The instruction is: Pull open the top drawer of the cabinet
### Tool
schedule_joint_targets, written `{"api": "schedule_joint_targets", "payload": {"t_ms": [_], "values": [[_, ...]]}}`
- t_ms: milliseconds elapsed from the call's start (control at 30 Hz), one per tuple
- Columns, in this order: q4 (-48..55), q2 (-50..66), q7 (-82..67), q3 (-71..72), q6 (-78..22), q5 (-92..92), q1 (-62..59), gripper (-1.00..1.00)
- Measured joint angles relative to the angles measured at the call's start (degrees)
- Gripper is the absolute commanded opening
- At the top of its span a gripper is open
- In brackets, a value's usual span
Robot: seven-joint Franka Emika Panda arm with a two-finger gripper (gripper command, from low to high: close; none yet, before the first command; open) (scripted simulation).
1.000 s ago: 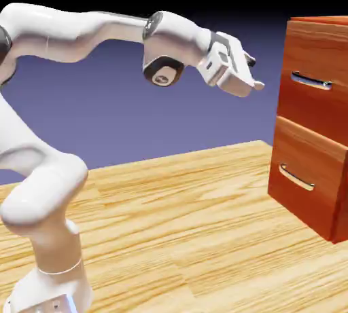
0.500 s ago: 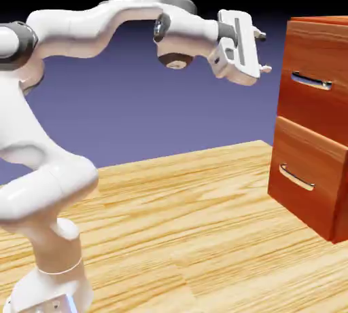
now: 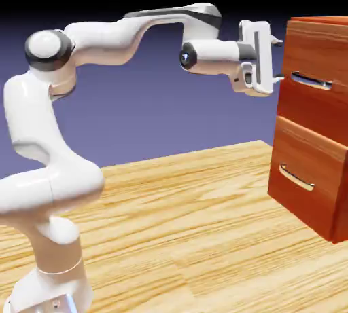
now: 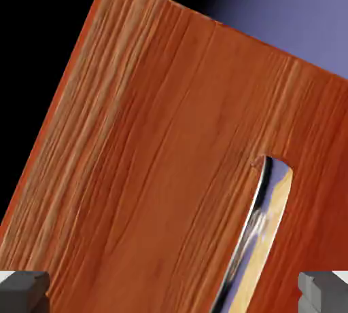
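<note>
The cabinet (image 3: 326,21) of reddish-brown wood stands at the exterior view's right edge. Its top drawer (image 3: 319,111) carries a thin silver bar handle (image 3: 311,81). My gripper (image 3: 277,60) is level with the top drawer's upper part, pointing straight at the front and just short of it, slightly above and left of the handle. It is open and holds nothing. In the hand view the top drawer (image 4: 156,155) fills most of the picture, with the handle (image 4: 262,237) slanting at lower right between my two grey fingertips (image 4: 24,288).
The lower drawer (image 3: 319,196) with a like handle (image 3: 297,178) sits beneath the top one. The cabinet rests on a light wooden table (image 3: 190,223). My arm arches in from the lower left.
The arm has stretched out to the right and the hand has turned level to face the cabinet. The open fingers moved from well short of the top drawer to just before its front.
</note>
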Motion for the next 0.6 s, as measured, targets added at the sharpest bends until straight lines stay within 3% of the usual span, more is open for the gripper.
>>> {"api": "schedule_joint_targets", "payload": {"t_ms": [333,567,600], "values": [[9.46,-1.94,-3.71,14.17,-1.99,24.36,-15.79,0.00],[21.93,-5.57,1.54,21.72,1.03,21.70,-27.56,0.00],[22.51,-5.74,1.79,22.08,1.18,21.57,-28.11,-1.00]]}}
